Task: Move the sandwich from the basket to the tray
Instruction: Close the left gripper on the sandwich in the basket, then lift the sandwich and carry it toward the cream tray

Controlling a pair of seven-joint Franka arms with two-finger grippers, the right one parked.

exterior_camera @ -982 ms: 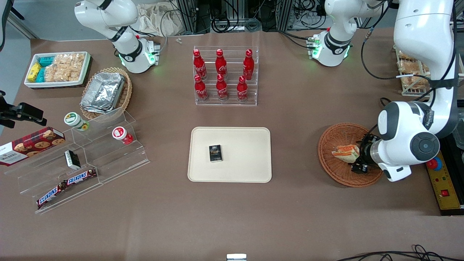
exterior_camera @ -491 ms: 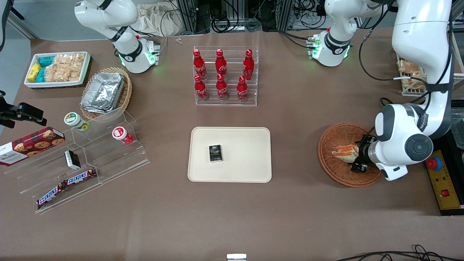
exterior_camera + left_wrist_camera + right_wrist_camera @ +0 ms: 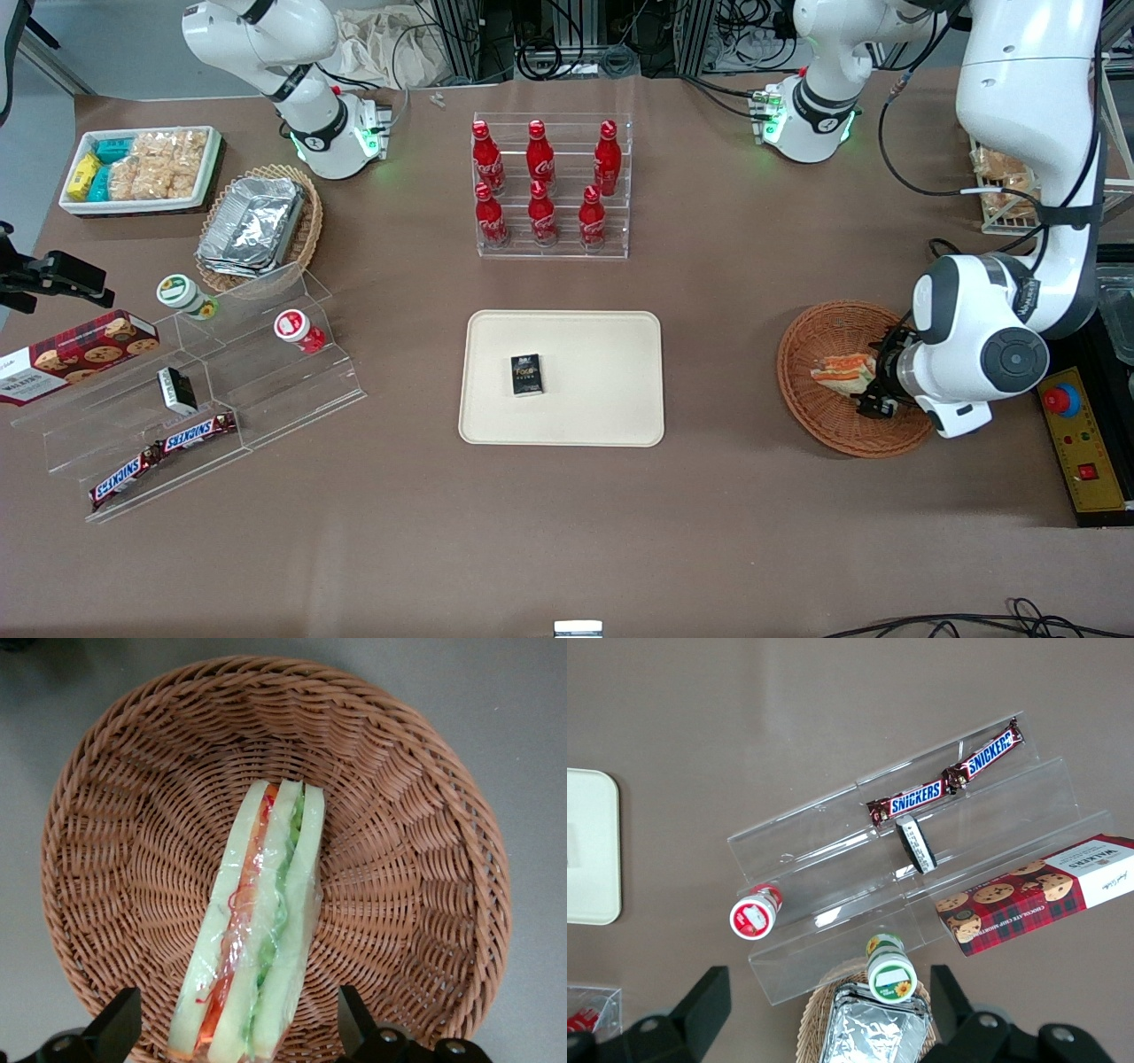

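— One second of footage is compared; what is found changed?

— Little. Starting at the middle of the frame, the tray (image 3: 611, 354) is seen as it was, with only a small black box (image 3: 526, 374) lying on it. Nothing of the task has been delivered there.

— And nearer the working arm's end of the frame?

— The basket (image 3: 815, 416) has not been shifted, and the sandwich (image 3: 843, 371) is found in it, unmoved. Only the left arm has been drawn slightly toward the basket's middle, so that the gripper (image 3: 873, 397) is now set low over the basket, at the sandwich's end farthest from the tray.

— How is the gripper held?

— It is spread wide. In the wrist view the fingers (image 3: 120, 1028) are seen apart on either flank of the sandwich (image 3: 261, 930), with a gap left on each side; no contact can be made out. The wedge is seen lying on its side on the wicker.

— What is to be made of that?

— The approach is judged nearly finished and the grasp not yet made. A closing across the bread faces is probably called for next, and the soft wrapped wedge could be crushed or slip if it is squeezed carelessly.
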